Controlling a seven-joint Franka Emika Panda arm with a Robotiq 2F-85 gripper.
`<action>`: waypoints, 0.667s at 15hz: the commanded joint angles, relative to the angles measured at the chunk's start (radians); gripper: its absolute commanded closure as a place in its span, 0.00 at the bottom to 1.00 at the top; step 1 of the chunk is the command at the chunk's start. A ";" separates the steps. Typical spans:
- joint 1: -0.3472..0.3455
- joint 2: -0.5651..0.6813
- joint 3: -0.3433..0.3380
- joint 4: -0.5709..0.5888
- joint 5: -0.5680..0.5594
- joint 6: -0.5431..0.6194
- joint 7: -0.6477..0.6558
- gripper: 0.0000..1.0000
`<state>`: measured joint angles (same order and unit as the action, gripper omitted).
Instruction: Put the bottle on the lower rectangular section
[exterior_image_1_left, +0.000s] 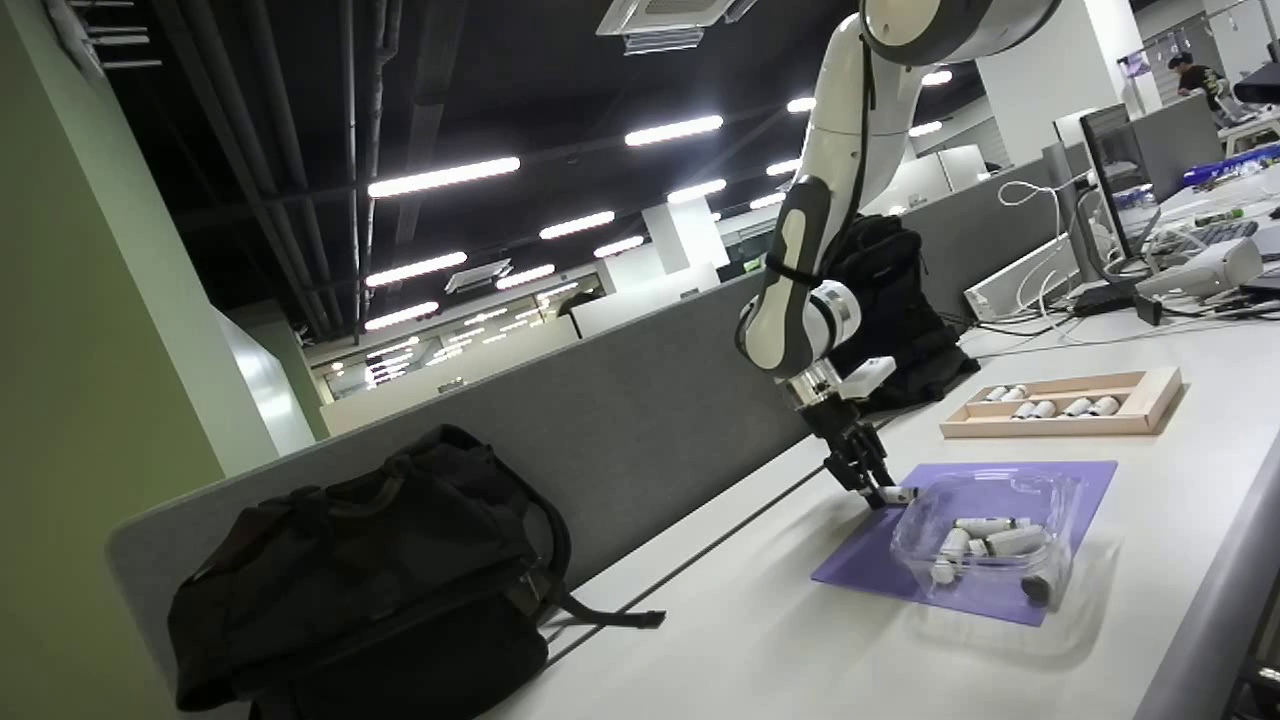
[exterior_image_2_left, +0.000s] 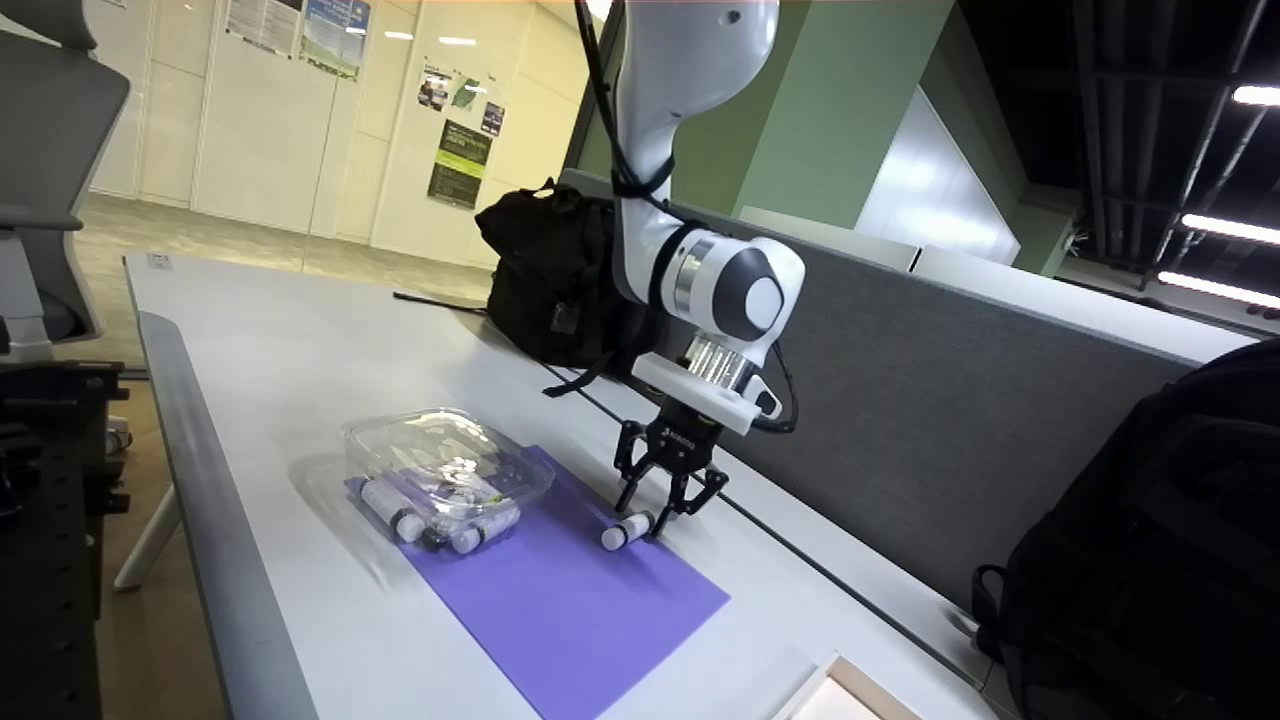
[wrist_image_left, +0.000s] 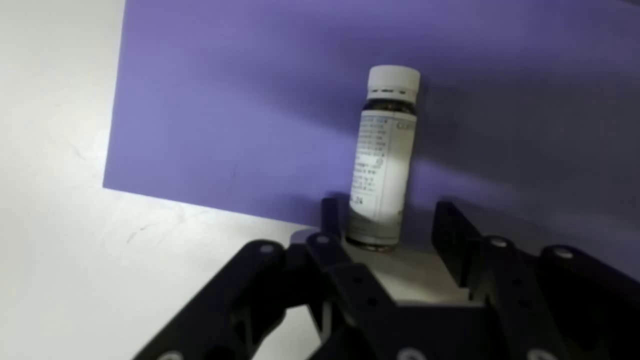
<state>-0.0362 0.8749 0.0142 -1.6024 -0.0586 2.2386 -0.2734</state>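
The gripper (wrist_image_left: 384, 212) stands with its fingers spread around the base end of the bottle (wrist_image_left: 382, 165), one finger close alongside, a gap to the other; whether the nearer finger touches cannot be told. The bottle lies on its side on the purple mat (exterior_image_2_left: 590, 610), its base at about the mat's edge. In an exterior view, the gripper partly hides that base. The arm (exterior_image_2_left: 690, 60) is cut off at the top in both exterior views. A clear tub (exterior_image_2_left: 520, 465) covers part of the mat, apart from the bottle, with more bottles (exterior_image_1_left: 1010, 542) inside, their number blurred by plastic and glare. The wooden tray (exterior_image_1_left: 1060, 427) rests on the counter (exterior_image_1_left: 740, 620), apart from the mat, with small bottles (exterior_image_1_left: 1090, 406) lying in it. Seen at a low angle, it does not show which compartment is the lower section; in an exterior view only its corner (exterior_image_2_left: 868, 687) enters the frame. A black bag (exterior_image_1_left: 370, 590), cut off at the bottom, stands by the gray partition (exterior_image_1_left: 650, 390); a backpack (exterior_image_1_left: 890, 300) sits partly behind the arm.
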 joint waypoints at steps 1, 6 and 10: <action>0.005 -0.007 -0.010 0.029 0.008 -0.158 0.080 0.77; 0.023 -0.030 -0.061 0.062 0.015 -0.273 0.285 0.93; 0.016 -0.102 -0.103 0.051 0.021 -0.285 0.411 0.93</action>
<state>-0.0251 0.8407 -0.0525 -1.5444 -0.0491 1.9846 0.0300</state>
